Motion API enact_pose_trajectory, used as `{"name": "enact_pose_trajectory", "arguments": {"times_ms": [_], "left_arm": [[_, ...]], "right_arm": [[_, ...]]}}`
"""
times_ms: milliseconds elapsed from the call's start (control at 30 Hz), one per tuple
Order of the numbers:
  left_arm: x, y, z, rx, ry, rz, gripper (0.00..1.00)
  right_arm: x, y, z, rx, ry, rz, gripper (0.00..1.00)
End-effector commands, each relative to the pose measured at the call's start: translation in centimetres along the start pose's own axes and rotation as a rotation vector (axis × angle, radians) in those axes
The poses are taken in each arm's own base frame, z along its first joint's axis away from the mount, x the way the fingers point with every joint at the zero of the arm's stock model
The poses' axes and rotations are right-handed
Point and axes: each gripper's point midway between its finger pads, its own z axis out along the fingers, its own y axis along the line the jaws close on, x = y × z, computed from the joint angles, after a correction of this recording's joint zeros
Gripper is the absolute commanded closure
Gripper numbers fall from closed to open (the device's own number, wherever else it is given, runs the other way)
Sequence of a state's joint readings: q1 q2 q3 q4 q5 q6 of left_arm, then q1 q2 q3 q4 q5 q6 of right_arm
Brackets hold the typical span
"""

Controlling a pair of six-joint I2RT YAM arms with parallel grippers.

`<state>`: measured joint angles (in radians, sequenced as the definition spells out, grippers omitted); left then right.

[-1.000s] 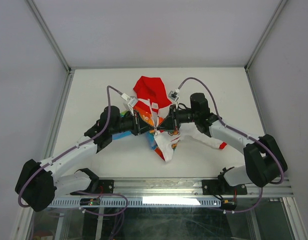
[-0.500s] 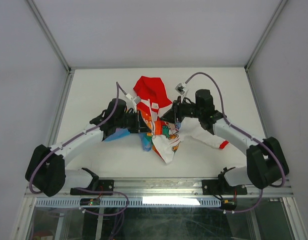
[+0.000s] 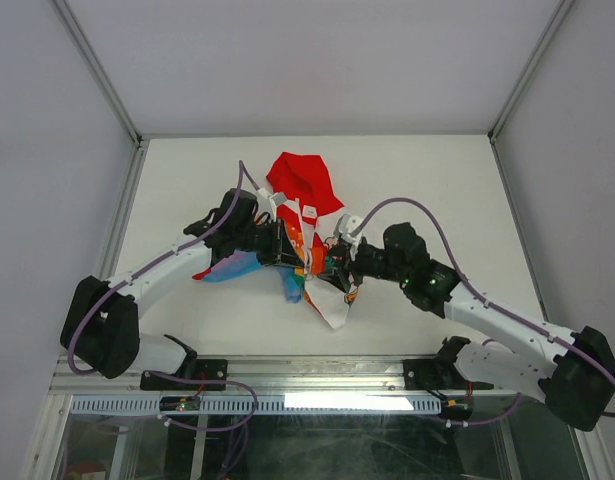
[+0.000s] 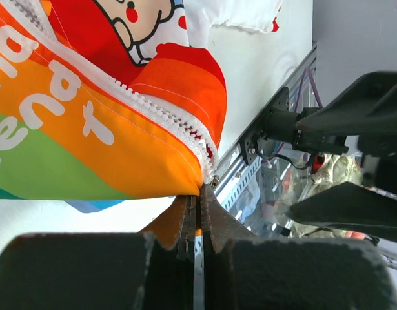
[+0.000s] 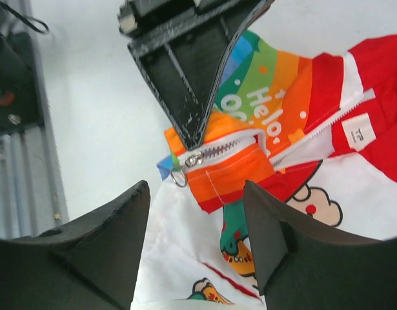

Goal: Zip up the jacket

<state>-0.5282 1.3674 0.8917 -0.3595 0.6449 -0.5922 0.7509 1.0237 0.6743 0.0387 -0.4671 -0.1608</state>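
Lying mid-frame on the tabletop (image 3: 187, 180), hood toward the top edge and hem toward the bottom, the jacket (image 3: 302, 185) has the foot of its zipper (image 5: 217, 152) pinched in the left claw (image 4: 198, 194), the right claw (image 5: 197, 188) gaping wide nearby.

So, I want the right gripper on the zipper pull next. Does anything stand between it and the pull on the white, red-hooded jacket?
Nothing visible does. The open right gripper faces the small silver zipper pull on the white, red-hooded jacket with only air between. The left gripper pinches the hem just beyond the pull.
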Motion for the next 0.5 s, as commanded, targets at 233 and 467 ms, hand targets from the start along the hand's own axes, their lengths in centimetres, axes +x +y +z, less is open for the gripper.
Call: {"name": "enact_pose_trajectory", "arguments": {"times_ms": [233,467], "left_arm": [[-0.9,-1.6,-0.4,0.051,0.013,-0.021,1.00],[-0.7,-1.5,-0.4,0.046,0.018,-0.026,1.00]], "right_arm": [[0.2,-0.6,1.4,0.330,-0.028,-0.276,0.42],[1.2,0.4,3.5,0.387,-0.008,-0.326,0.43]]}}
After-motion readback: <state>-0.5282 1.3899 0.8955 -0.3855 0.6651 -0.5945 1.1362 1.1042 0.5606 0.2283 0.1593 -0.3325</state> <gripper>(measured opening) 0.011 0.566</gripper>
